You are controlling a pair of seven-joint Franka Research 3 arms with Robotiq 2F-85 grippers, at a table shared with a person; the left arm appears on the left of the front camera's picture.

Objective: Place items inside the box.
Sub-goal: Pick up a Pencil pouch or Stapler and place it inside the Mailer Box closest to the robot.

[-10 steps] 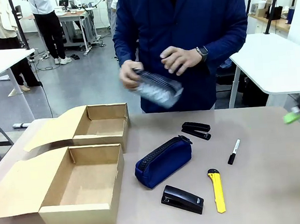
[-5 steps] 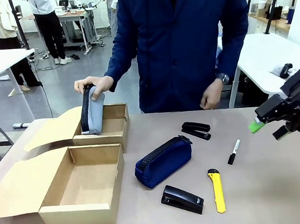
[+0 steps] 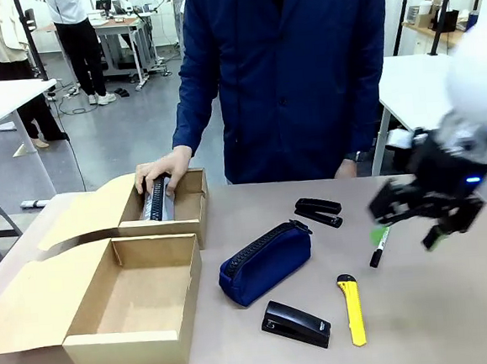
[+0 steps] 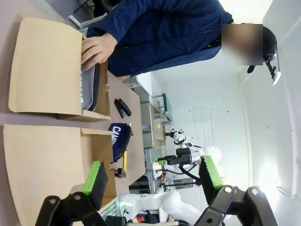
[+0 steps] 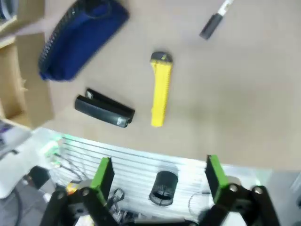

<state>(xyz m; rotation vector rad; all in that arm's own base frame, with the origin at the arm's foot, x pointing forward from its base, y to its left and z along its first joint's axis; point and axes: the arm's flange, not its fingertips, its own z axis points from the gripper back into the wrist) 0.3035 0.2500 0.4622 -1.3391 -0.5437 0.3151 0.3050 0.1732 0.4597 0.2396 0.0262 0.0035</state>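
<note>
A navy pouch [image 3: 265, 262] [image 5: 80, 37] lies mid-table. One black stapler [image 3: 296, 324] [image 5: 104, 110] rests in front of it, a second stapler [image 3: 319, 211] behind it. The yellow utility knife [image 3: 351, 308] [image 5: 161, 92] and the marker [image 3: 379, 246] [image 5: 215, 21] lie to the right. My right gripper [image 3: 406, 235] [image 5: 159, 176] hovers open and blurred above the marker, holding nothing. My left gripper [image 4: 153, 176] is open and empty, off to the left of the boxes. The person's hand [image 3: 162, 167] presses a grey pouch [image 3: 157, 197] into the far box [image 3: 186, 207].
Two open cardboard boxes stand at the left: the near box [image 3: 135, 300] holds nothing and has its lid flap spread to the left. The person stands at the far edge. Bare tabletop lies at the front right.
The person lowered the grey pouch down into the far box and dropped the other hand behind the table. My right arm swung in from the right edge to above the marker.
</note>
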